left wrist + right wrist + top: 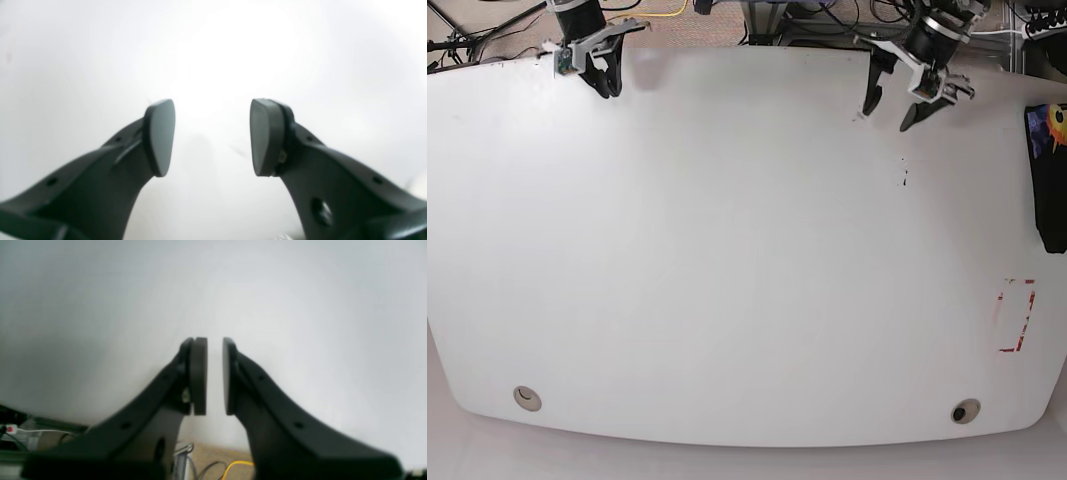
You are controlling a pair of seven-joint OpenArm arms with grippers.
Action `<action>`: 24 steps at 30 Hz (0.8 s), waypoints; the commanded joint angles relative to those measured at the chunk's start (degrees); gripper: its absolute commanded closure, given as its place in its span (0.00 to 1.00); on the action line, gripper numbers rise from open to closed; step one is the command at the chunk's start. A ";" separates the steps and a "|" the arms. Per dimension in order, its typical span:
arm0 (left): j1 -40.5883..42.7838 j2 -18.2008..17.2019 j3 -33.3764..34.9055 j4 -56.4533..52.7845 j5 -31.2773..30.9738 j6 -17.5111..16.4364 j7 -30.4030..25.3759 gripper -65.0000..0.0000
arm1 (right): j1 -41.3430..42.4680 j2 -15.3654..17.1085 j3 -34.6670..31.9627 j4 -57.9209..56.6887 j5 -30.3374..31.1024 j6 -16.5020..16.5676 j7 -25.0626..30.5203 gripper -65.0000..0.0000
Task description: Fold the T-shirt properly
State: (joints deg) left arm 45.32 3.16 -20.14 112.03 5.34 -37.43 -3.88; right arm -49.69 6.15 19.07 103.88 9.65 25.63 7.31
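T-shirt [1051, 170] at table [727, 250] edge, well apart from left tool [889, 108]

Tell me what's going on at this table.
A two-armed robot is set to fold a T-shirt, but neither arm is touching it. The shirt lies at the table's edge, mostly out of frame, on the left arm's side. The left gripper hangs open over the far edge; the right gripper is nearly shut and empty.

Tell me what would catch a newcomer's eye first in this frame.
The big white table fills the base view, nearly bare. The T-shirt sits at its far right edge, partly out of frame, print showing. Both arms wait at the far edge, left end effector open, right end effector nearly closed, both empty.
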 commanded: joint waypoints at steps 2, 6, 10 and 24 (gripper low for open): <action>6.24 0.75 -0.21 0.98 -0.73 0.29 -0.91 0.50 | -5.12 0.05 -0.13 0.61 3.05 0.17 3.90 0.89; 11.08 0.75 -0.12 0.37 -2.93 0.29 -0.65 0.50 | -9.08 -0.13 -0.39 -1.24 4.11 0.17 6.36 0.89; 15.56 0.40 -0.30 -1.48 -8.64 0.29 -0.56 0.50 | -12.15 -0.13 -2.59 -4.58 4.46 0.17 10.23 0.89; 16.44 -3.73 1.90 -22.84 -12.51 0.29 -0.91 0.50 | -10.66 0.48 -9.97 -26.12 4.28 0.00 16.56 0.89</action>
State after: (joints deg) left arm 62.24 0.73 -18.52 92.31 -6.48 -36.53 -4.03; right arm -60.99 6.37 9.37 81.97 13.78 25.21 22.37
